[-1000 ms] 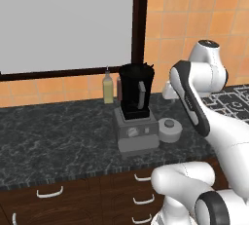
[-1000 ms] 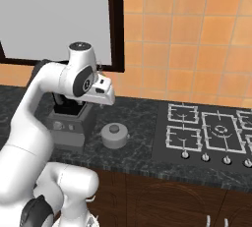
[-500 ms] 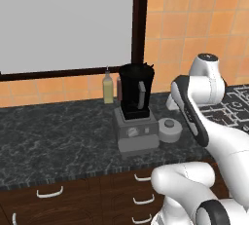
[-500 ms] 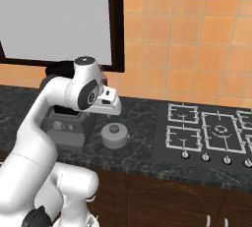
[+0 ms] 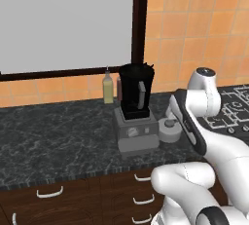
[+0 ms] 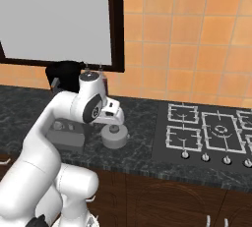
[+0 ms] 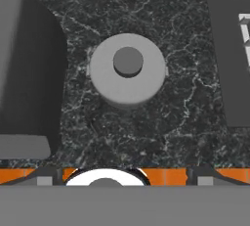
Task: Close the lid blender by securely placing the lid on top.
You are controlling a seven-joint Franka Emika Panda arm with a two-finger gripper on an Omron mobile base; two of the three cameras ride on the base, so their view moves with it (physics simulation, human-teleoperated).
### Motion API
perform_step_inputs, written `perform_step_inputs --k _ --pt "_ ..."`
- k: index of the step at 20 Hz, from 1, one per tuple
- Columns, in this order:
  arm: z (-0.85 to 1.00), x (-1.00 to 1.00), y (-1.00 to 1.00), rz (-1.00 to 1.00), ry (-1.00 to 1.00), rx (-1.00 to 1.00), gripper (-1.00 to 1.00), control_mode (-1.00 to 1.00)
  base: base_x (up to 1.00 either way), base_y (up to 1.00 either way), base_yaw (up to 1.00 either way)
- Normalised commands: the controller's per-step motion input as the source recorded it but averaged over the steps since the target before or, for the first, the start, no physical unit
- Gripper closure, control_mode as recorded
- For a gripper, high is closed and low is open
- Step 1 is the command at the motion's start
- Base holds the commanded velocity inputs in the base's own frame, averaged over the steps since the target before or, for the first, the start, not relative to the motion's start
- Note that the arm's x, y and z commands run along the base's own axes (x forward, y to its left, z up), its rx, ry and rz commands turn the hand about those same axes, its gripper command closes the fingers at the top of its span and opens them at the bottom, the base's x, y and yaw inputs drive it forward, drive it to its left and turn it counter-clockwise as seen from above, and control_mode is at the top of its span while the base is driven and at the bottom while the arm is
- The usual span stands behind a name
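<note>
Left base view: the tall black translucent blender jar on its boxy grey base (image 5: 134, 117) is standing uncovered on the dark marbled tabletop (image 5: 53, 136). The small round light-grey lid with a centre knob (image 5: 169, 129) is sitting just right of the base, partly behind the white arm. A yellow bottle (image 5: 108, 88) is standing to the left of the blender.

Right base view: the lid (image 6: 114, 136) is lying beneath the wrist, beside the black stovetop (image 6: 206, 135).

Hand view: the lid (image 7: 127, 68) is lying flat, knob up, directly ahead. The pincer is spread.

Risk: the knob is small, so an off-centre descent could nudge the lid toward the blender base.
</note>
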Motion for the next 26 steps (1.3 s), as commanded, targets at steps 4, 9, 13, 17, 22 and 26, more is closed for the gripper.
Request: perform_step_inputs --k 4,9,13,17,22,26 --pt "-0.27 0.24 0.00 0.00 0.00 0.00 -1.00 -1.00 0.00 0.00 0.00" --pt "-0.25 0.29 0.00 0.00 0.00 0.00 -1.00 -1.00 0.00 0.00 0.00" --pt "-0.26 0.28 0.00 0.00 0.00 0.00 -1.00 -1.00 0.00 0.00 0.00" --pt "-0.25 0.27 0.00 0.00 0.00 0.00 -1.00 -1.00 0.00 0.00 0.00" --pt "-0.24 0.29 0.00 0.00 0.00 0.00 -1.00 -1.00 0.00 0.00 0.00" --pt "-0.21 0.32 -0.06 0.00 0.00 0.01 -1.00 -1.00 0.00 0.00 0.00"
